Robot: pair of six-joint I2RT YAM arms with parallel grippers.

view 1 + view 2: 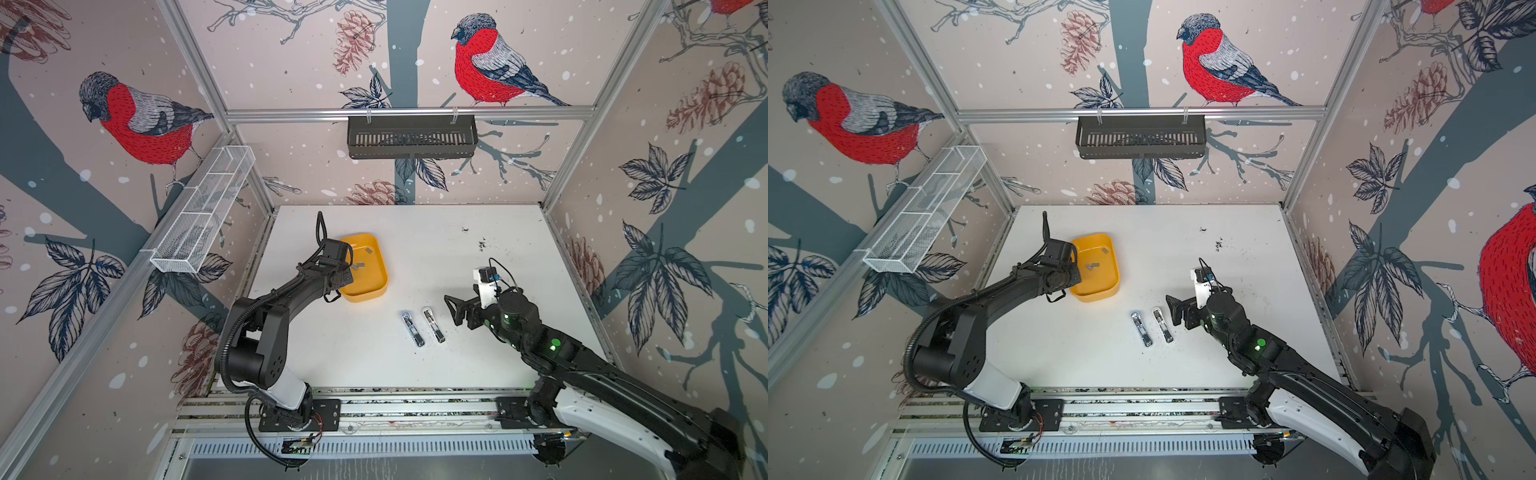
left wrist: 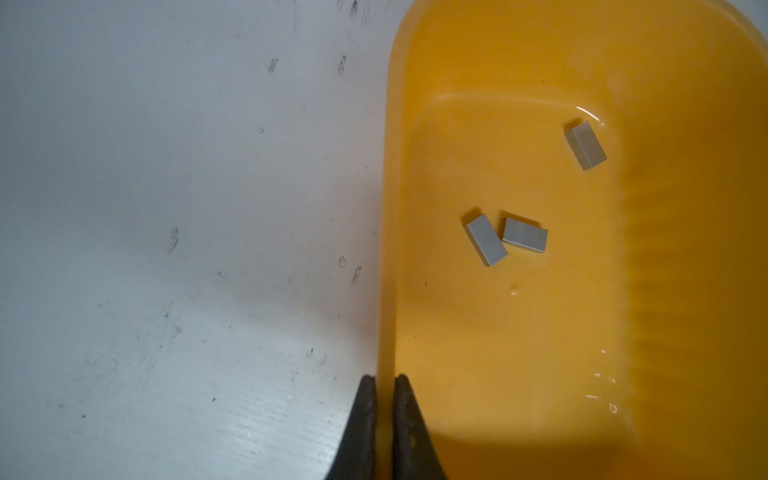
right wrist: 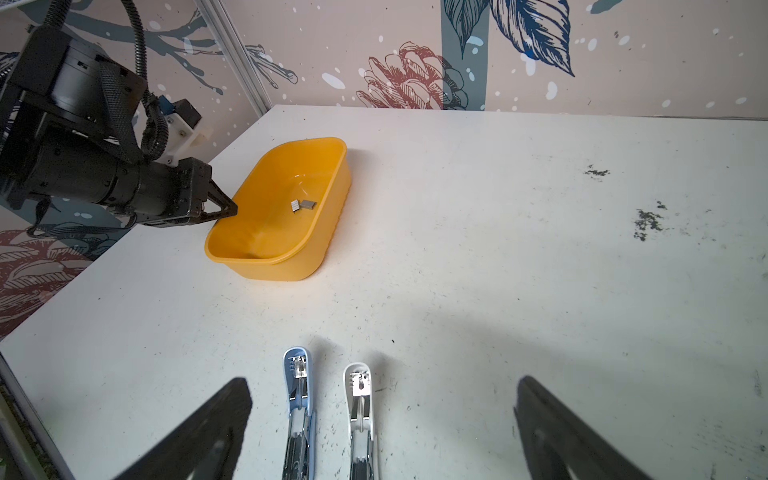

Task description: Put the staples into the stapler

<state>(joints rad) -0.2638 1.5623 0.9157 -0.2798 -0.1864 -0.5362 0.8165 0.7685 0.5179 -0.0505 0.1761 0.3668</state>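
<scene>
Three short grey strips of staples (image 2: pixel 486 240) lie in the yellow tray (image 3: pixel 282 268), and show in both top views (image 1: pixel 360 266) (image 1: pixel 1092 266). My left gripper (image 2: pixel 384 378) is shut on the tray's left rim (image 2: pixel 388 208), one finger inside the wall and one outside. Two small staplers lie opened flat side by side on the white table, a blue one (image 1: pixel 412 328) (image 3: pixel 298 411) and a white one (image 1: pixel 433 325) (image 3: pixel 360 415). My right gripper (image 3: pixel 382 380) hovers open just right of them (image 1: pixel 455 309), with nothing between its fingers.
A black slotted basket (image 1: pixel 411 137) hangs on the back wall and a white wire basket (image 1: pixel 203 208) on the left wall. Dark specks (image 1: pixel 482 244) dot the table at the back right. An aluminium rail (image 1: pixel 415 409) runs along the front edge.
</scene>
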